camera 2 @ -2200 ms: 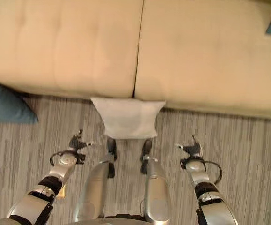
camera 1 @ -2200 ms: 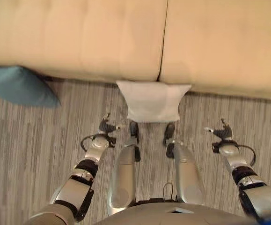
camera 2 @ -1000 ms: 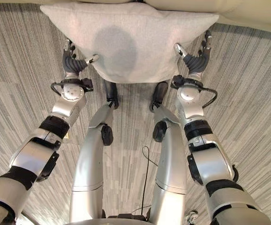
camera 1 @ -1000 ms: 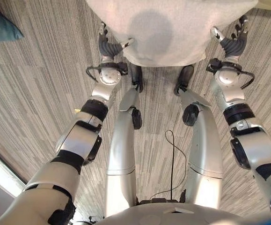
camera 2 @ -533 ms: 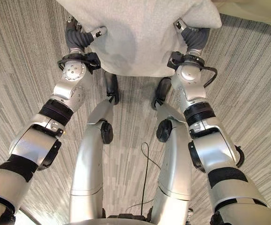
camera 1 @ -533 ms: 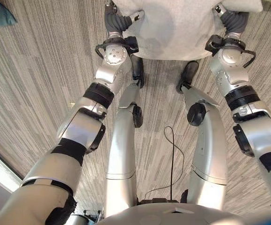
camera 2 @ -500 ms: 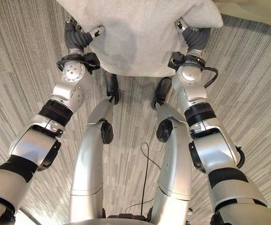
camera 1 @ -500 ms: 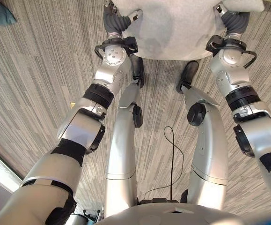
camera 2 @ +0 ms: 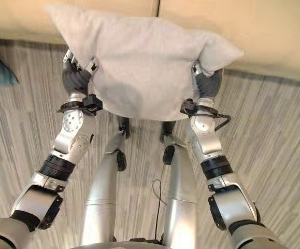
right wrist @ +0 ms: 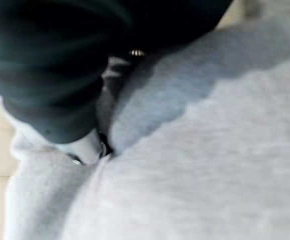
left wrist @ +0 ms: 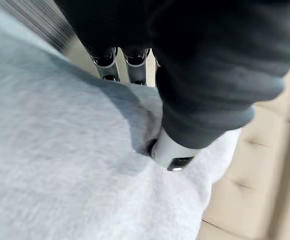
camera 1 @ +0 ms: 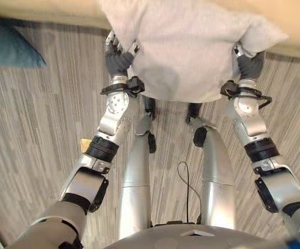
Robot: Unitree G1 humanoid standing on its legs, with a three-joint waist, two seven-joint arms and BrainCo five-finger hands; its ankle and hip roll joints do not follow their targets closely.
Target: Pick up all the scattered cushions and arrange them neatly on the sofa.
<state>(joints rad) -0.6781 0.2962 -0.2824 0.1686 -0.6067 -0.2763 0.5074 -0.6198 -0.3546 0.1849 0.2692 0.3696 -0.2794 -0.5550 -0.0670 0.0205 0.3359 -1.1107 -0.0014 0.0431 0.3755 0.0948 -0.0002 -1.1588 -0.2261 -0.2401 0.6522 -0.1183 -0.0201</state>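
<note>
Cushion: pale grey, soft, slightly crumpled.

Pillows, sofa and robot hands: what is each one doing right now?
Light grey fabric cushion: held up off the floor between both hands, in front of the sofa.
Teal cushion: lying on the striped carpet by the sofa's base.
Beige sofa: seat bare where it shows.
Left hand: pinching the grey cushion's edge.
Right hand: gripping the cushion's other edge.
</note>
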